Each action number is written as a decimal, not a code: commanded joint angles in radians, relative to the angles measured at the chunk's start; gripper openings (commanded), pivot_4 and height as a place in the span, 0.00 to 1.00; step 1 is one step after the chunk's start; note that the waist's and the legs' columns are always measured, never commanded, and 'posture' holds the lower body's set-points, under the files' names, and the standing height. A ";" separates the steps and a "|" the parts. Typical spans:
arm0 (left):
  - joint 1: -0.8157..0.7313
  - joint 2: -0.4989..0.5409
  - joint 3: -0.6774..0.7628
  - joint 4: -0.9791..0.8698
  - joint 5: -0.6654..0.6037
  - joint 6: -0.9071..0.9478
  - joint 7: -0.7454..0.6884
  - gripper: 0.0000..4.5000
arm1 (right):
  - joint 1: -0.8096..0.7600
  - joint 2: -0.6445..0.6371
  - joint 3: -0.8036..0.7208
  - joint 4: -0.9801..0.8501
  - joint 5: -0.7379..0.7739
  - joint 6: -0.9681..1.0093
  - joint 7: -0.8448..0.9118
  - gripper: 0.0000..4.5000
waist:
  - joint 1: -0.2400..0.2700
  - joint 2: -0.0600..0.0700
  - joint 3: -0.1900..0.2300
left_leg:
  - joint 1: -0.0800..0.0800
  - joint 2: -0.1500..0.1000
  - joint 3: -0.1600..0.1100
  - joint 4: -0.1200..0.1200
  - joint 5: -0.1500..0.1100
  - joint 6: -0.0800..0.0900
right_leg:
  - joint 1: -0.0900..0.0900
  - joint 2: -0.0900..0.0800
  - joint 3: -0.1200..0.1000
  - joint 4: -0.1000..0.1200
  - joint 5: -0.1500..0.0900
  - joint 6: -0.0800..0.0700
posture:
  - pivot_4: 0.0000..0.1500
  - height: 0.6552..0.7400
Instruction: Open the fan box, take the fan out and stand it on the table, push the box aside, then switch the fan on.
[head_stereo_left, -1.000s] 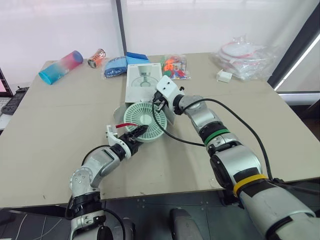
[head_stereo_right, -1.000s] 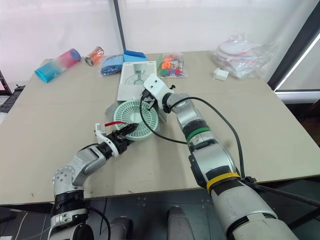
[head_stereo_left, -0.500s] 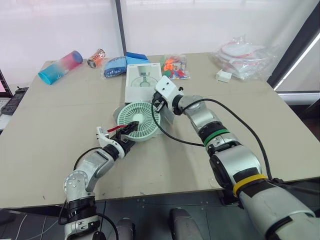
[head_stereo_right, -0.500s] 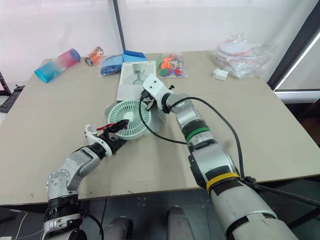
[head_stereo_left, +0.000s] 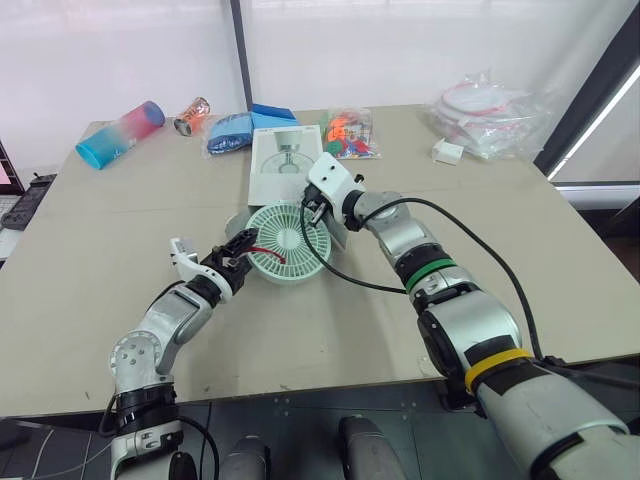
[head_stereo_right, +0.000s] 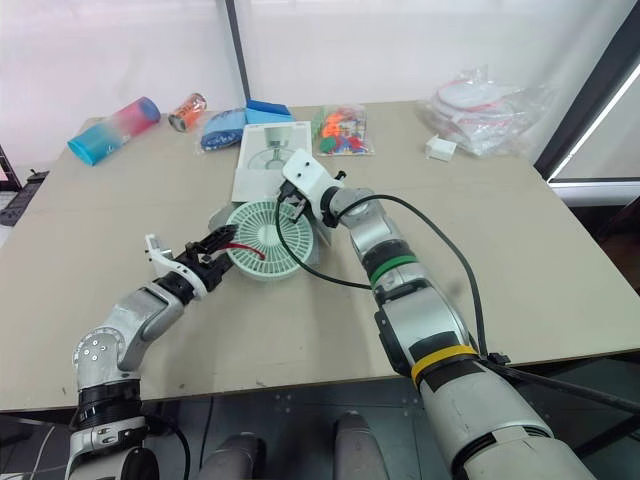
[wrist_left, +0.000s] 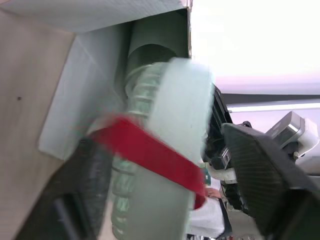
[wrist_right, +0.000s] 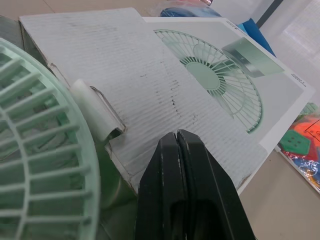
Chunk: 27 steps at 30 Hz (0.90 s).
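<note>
The mint-green round fan (head_stereo_left: 287, 248) lies face up, half out of the white fan box (head_stereo_left: 283, 160), which lies flat with a fan picture on its lid. A red strap (head_stereo_left: 270, 256) crosses the fan's near-left rim. My left gripper (head_stereo_left: 238, 260) sits at that rim, open, its fingers (wrist_left: 260, 175) flanking the rim (wrist_left: 175, 125) and the strap (wrist_left: 150, 155). My right gripper (head_stereo_left: 316, 208) is shut with nothing held. Its tips (wrist_right: 178, 137) press on the box's open flap (wrist_right: 165, 100) beside the fan's grille (wrist_right: 40, 165).
Along the far edge lie a blue-pink bottle (head_stereo_left: 122, 133), a can (head_stereo_left: 193, 115), a blue bag (head_stereo_left: 232, 133) and a colourful packet (head_stereo_left: 350, 133). Clear plastic bags (head_stereo_left: 490, 110) and a small white piece (head_stereo_left: 448, 152) sit far right. A black cable (head_stereo_left: 330, 265) trails over the fan's right side.
My left gripper has drawn back to the left, from over the fan's front to its left rim. The fan slid slightly left, then settled back. The right gripper stayed on the flap.
</note>
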<state>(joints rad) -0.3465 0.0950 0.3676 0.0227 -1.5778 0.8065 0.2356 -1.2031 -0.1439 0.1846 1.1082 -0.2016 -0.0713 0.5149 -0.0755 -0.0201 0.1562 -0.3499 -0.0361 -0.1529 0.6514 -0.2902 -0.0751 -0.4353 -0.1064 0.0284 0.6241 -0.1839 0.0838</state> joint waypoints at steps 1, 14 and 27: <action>-0.004 0.005 -0.016 -0.001 0.024 0.004 -0.026 0.47 | -0.012 0.003 -0.003 0.008 -0.001 0.000 -0.005 0.00 | 0.000 0.000 0.000 | 0.000 0.000 0.000 0.000 0.000 0.000 | 0.000 0.000 0.000 0.000 0.000 0.000 | 1.00 1.00; 0.141 0.005 -0.031 -0.100 -0.037 0.037 0.042 0.40 | -0.016 0.005 0.000 0.014 -0.004 -0.007 -0.012 0.00 | -0.001 0.000 0.000 | 0.000 0.000 0.000 0.000 0.000 0.000 | 0.000 0.000 0.000 0.000 0.000 0.000 | 1.00 1.00; 0.236 0.053 -0.074 -0.184 -0.133 0.014 0.105 0.58 | -0.030 0.011 -0.012 0.020 0.010 -0.015 -0.011 0.00 | 0.000 -0.001 0.000 | 0.003 0.000 0.000 0.000 0.000 0.000 | 0.003 0.000 0.001 0.001 0.000 0.000 | 1.00 1.00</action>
<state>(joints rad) -0.1235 0.1208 0.3122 -0.1842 -1.7403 0.8124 0.3101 -1.2046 -0.1418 0.1848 1.1248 -0.2001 -0.0845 0.4986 -0.0753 -0.0208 0.1558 -0.3454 -0.0359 -0.1529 0.6510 -0.2906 -0.0745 -0.4312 -0.1059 0.0289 0.6244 -0.1842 0.0835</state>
